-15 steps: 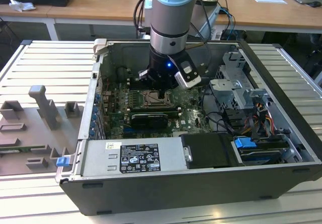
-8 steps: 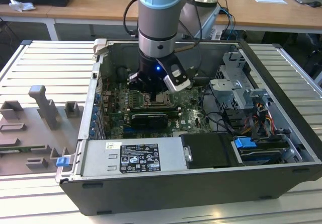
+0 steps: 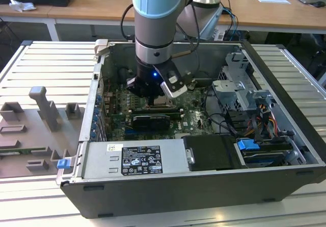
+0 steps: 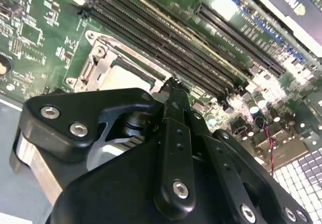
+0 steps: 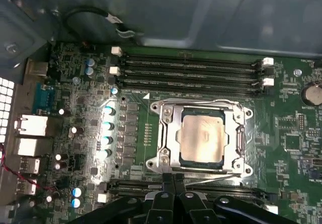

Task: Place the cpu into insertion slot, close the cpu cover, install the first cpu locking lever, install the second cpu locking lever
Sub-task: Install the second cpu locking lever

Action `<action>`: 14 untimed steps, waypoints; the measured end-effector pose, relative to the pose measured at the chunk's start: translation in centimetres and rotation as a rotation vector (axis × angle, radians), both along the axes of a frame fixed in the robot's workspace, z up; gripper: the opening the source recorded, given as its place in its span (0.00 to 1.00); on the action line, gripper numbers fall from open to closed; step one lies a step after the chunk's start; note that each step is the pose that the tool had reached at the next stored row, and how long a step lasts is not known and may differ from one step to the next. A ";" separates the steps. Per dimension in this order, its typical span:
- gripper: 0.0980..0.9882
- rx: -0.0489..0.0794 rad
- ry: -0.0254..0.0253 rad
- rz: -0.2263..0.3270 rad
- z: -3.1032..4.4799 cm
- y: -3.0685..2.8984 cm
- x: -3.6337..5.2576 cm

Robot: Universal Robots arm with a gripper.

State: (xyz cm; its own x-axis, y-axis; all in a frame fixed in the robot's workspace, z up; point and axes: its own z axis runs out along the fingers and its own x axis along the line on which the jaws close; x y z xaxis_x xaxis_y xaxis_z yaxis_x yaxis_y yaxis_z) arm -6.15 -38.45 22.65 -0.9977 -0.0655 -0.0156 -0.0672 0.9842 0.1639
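The cpu [image 5: 202, 136], a pale silver-beige square, lies in the insertion slot [image 5: 201, 161] on the green board. The silver cpu cover [image 5: 168, 133] lies flat over it, framing the chip in its window. A thin wire lever [image 5: 211, 174] runs along the socket edge nearest my fingertips. My gripper [image 5: 173, 179] is shut, its black fingers pressed together, the tips right at that edge of the socket. In the second wrist view the gripper [image 4: 173, 83] stands beside the cover [image 4: 95, 65]. In the exterior view the gripper [image 3: 157, 100] is low inside the open computer case.
Long black memory slots [image 5: 191, 70] flank the socket on two sides. A black graphics card [image 3: 153, 121], the power supply [image 3: 135, 158], a drive cage [image 3: 239, 92] and loose cables [image 3: 224, 122] crowd the case. A grey fixture [image 3: 43, 109] lies at the exterior view's left.
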 end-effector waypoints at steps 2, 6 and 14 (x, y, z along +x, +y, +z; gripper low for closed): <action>0.01 0.009 0.0000 0.006 -0.24 -0.60 -0.02; 0.01 0.038 0.0000 0.026 -0.44 -0.84 -0.53; 0.01 0.078 -0.0001 0.057 -1.74 -0.88 -0.92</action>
State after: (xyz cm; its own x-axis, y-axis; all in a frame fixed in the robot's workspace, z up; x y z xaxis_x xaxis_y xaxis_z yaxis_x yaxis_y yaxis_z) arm -7.08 -39.34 20.92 -0.9924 -0.1205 -0.0230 -0.1225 0.9630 0.2399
